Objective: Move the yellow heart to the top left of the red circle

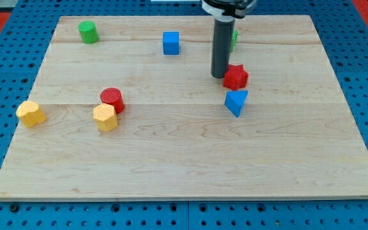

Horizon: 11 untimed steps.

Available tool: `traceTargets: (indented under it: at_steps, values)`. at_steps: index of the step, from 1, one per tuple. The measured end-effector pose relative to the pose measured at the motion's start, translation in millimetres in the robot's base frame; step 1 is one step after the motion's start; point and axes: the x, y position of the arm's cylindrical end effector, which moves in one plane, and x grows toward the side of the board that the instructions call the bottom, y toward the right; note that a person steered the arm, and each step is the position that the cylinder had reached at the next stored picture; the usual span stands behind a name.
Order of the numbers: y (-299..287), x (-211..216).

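The yellow heart [30, 113] lies well apart from our tip [219, 76], far toward the view's left. Our rod stands upright, holding nothing, its tip just beside the red star [236, 77].

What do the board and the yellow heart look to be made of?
Board: pale unfinished-looking wood; grain lines and plank seams show, matte. Yellow heart: uniform opaque yellow with a soft sheen, probably painted wood or plastic; the look leaves it open.

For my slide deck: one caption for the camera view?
My tip rests beside the red star, far from the yellow heart and red circle.
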Motion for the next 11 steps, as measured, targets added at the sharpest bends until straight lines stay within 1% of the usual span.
traceTargets:
  at_steps: [1,2,3,4,5,6,7,8,9,10,11]
  values:
    - [4.8,-3.9]
    - [-88.3,-37.2]
    - [-180.9,-56.4]
    - [-278.1,-49.4]
    - [-356.0,-12.3]
    - [-381.1,59.9]
    - [-380.1,74.9]
    - [-368.7,133.4]
    - [-361.0,127.0]
    - [-337.0,127.7]
    - [-317.8,107.2]
